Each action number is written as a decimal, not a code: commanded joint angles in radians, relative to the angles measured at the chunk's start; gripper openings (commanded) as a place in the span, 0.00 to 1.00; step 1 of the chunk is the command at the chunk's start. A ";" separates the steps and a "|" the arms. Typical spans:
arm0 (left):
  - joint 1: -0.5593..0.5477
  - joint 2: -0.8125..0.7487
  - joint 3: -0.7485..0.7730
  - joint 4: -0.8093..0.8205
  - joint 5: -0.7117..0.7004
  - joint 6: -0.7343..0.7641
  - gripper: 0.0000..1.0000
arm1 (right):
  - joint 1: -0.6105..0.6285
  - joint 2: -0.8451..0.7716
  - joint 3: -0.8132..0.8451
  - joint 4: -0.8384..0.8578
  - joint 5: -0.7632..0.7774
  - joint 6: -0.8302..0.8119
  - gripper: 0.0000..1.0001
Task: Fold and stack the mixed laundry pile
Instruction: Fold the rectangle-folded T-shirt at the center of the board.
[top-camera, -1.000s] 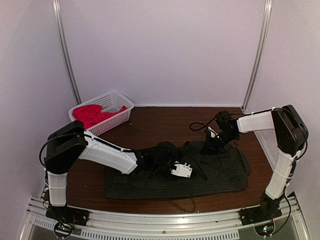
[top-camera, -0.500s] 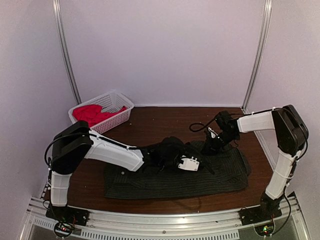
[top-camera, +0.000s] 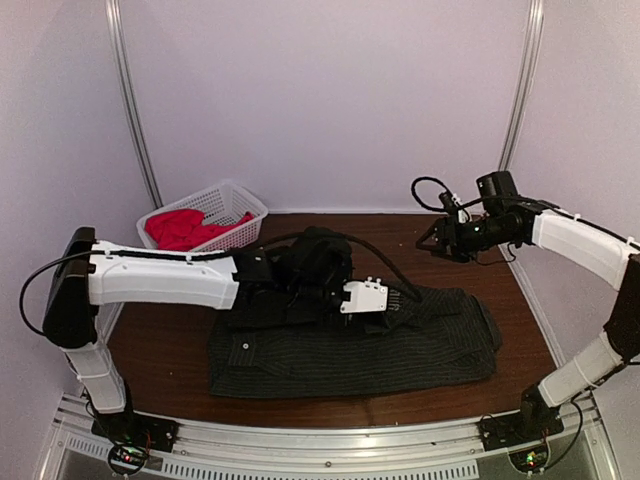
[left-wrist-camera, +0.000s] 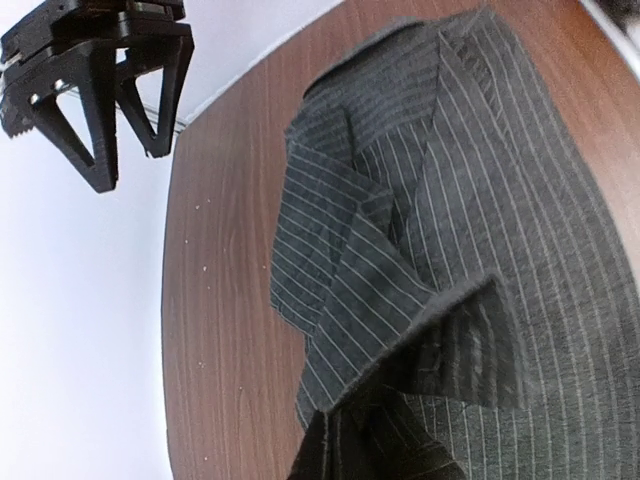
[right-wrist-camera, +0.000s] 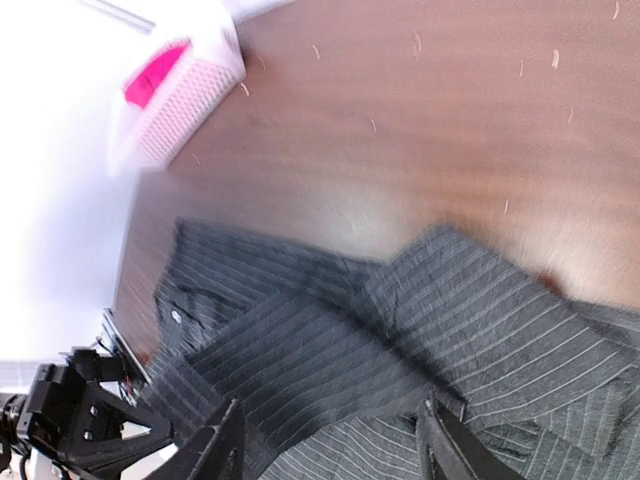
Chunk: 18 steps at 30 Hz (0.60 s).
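The dark pinstriped shirt (top-camera: 350, 350) lies spread across the front of the table. My left gripper (top-camera: 402, 297) is shut on a fold of it near the middle; in the left wrist view the fingertips show beside the pinched cloth (left-wrist-camera: 400, 400). My right gripper (top-camera: 435, 238) hangs open above the table at the back right, clear of the shirt (right-wrist-camera: 400, 340), with nothing between its fingers (right-wrist-camera: 225, 450). The red-pink T-shirt (top-camera: 180, 228) lies bunched in the white basket (top-camera: 235, 200).
The white lattice basket (right-wrist-camera: 190, 100) stands at the back left corner against the wall. Bare brown tabletop (top-camera: 330, 240) runs behind the shirt. The right gripper (left-wrist-camera: 100, 90) shows high in the left wrist view. A black cable (top-camera: 360, 250) loops over the left arm.
My left gripper has risen slightly and moved back. My right gripper has opened, let go of the shirt and lifted away to the back right.
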 joint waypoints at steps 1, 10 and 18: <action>-0.002 -0.069 0.133 -0.230 0.168 -0.187 0.00 | -0.059 -0.064 0.024 0.073 -0.024 -0.006 0.63; -0.016 -0.104 0.437 -0.536 0.396 -0.325 0.00 | -0.088 0.094 0.145 0.072 -0.041 -0.077 0.60; -0.055 -0.029 0.673 -0.650 0.494 -0.343 0.00 | -0.090 0.202 0.193 0.027 -0.110 -0.150 0.56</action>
